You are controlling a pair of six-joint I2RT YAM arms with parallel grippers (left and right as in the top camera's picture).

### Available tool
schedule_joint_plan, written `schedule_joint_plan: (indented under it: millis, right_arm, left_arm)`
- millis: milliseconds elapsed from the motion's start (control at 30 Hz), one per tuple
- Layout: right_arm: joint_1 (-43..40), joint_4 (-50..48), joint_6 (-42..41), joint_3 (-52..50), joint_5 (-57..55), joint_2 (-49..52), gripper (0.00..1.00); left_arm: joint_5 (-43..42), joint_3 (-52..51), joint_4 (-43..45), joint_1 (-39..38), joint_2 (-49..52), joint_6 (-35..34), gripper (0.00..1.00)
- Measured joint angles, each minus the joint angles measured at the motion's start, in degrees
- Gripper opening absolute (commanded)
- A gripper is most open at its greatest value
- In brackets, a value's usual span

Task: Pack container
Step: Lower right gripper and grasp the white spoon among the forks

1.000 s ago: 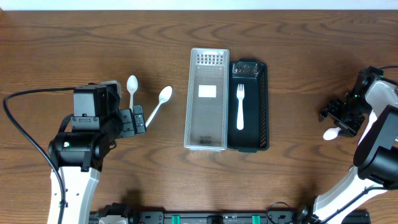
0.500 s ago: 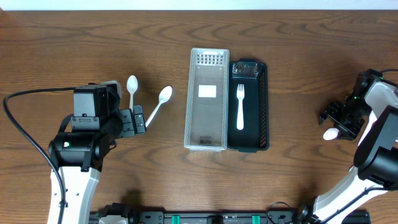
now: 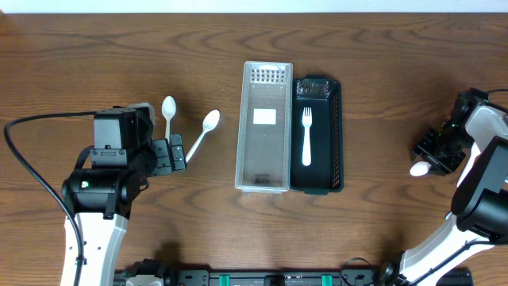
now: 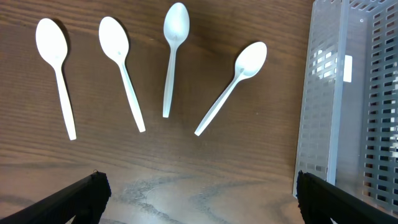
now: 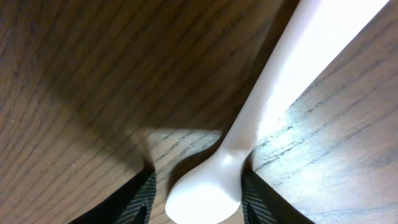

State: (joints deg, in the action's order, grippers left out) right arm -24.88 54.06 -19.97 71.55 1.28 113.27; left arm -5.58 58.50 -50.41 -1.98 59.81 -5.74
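A clear slotted container stands mid-table, with a black tray against its right side holding a white fork. Several white spoons lie on the wood left of the clear container; two of them show in the overhead view. My left gripper is open and empty just in front of them, also in the left wrist view. My right gripper at the far right is closing around the bowl of a white spoon, low over the table. In the right wrist view its fingers flank that spoon.
The right arm's body fills the table's right edge. The left arm's base and cable occupy the left front.
My right gripper's fingers have drawn in around the spoon's bowl, and the spoon has shifted slightly left. The left arm has not moved.
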Motion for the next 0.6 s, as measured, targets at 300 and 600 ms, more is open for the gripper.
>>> schedule_joint_plan:
  millis: [300, 600]
  right_arm:
    - [0.00, -0.15, -0.02, -0.02, -0.02, -0.02, 0.45]
    - [0.00, -3.67, 0.13, -0.09, -0.83, -0.28, 0.38]
  left_arm:
    - [0.00, 0.00, 0.00, 0.00, 0.00, 0.00, 0.98]
    - [0.00, 0.00, 0.00, 0.00, 0.00, 0.00, 0.98]
